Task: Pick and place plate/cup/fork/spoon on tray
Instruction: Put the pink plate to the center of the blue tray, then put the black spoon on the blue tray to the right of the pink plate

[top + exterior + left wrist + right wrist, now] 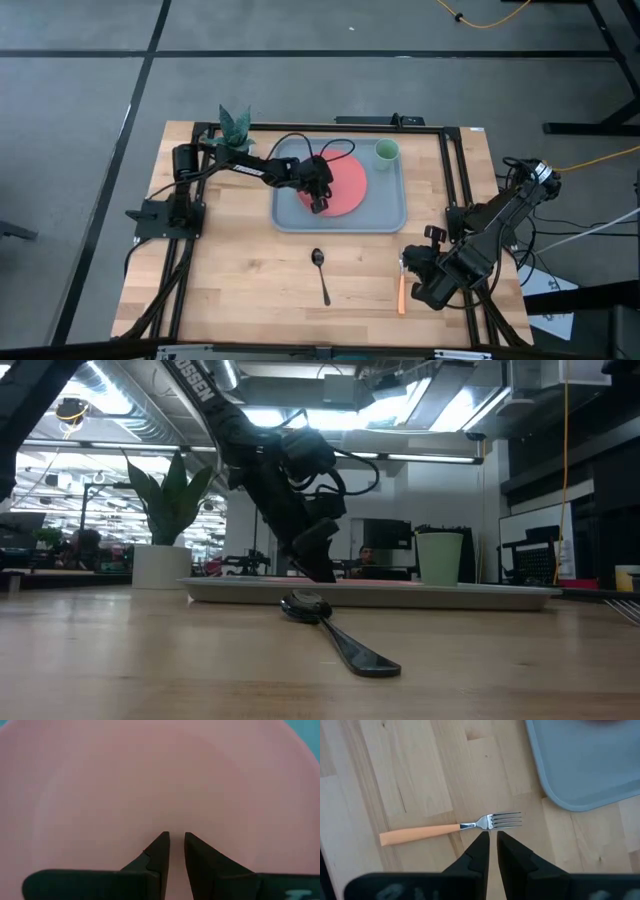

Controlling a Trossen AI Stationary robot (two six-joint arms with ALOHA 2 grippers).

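The coral-red plate (350, 185) lies flat on the grey-blue tray (390, 215), and the pale-green cup (386, 152) stands in the tray's far right corner. My left gripper (318, 203) is slightly open low over the plate's left part; the plate fills its wrist view (160, 775). The dark spoon (320, 270) lies on the table near the tray's front. The orange-handled fork (450, 827) lies on the table at the front right. My right gripper (493, 837) is slightly open, above the fork's neck. My left gripper points down at the plate's flat inner face (175, 820) with slightly open fingers. I cannot tell whether the tips touch it.
A white pot with a green plant (235, 125) stands at the tray's far left corner. Black frame rails run along the table's left and right sides. Bare wood lies between the spoon and the fork (401, 290).
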